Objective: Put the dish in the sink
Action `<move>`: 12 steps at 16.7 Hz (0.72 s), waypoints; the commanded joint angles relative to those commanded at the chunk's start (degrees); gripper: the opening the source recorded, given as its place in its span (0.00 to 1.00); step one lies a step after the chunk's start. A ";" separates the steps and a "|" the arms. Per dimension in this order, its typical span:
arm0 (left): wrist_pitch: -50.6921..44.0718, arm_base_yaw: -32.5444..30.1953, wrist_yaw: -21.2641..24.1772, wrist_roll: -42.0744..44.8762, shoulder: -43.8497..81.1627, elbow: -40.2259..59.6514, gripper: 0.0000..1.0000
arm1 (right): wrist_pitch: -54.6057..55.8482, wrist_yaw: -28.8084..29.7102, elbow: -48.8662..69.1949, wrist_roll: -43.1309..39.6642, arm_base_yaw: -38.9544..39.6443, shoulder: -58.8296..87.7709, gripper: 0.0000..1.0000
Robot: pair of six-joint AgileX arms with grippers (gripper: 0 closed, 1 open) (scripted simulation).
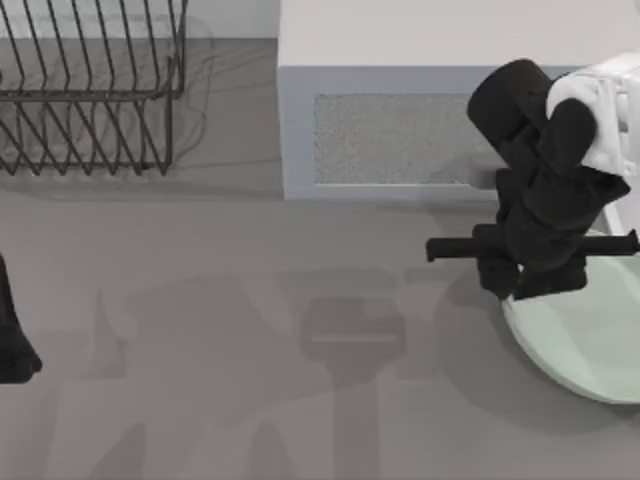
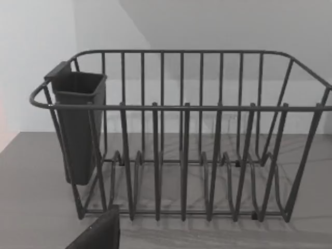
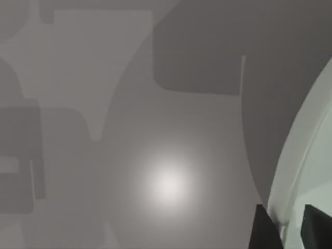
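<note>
right tool (image 1: 530, 280) has the dish (image 1: 590, 340) rim pinched between its fingers; dish is lifted off the table. left tool (image 1: 15, 335) parked, state unclear.

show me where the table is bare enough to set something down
Bare table spans the middle, bordered by the dish rack and microwave behind. The right side is crowded: right gripper at the dish rim. Left gripper sits at the left edge.

Microwave (image 1: 400, 110) walls back; dish rack (image 1: 90, 90) blocks back-left; table (image 1: 250, 350) centre open
</note>
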 joint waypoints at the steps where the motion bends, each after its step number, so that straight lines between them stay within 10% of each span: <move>1: 0.00 0.00 0.00 0.00 0.00 0.00 1.00 | -3.92 0.08 3.95 0.54 0.98 -0.05 0.00; 12: 0.00 0.00 0.00 0.00 0.00 0.00 1.00 | -44.88 -0.60 42.29 -3.60 -5.85 -2.41 0.00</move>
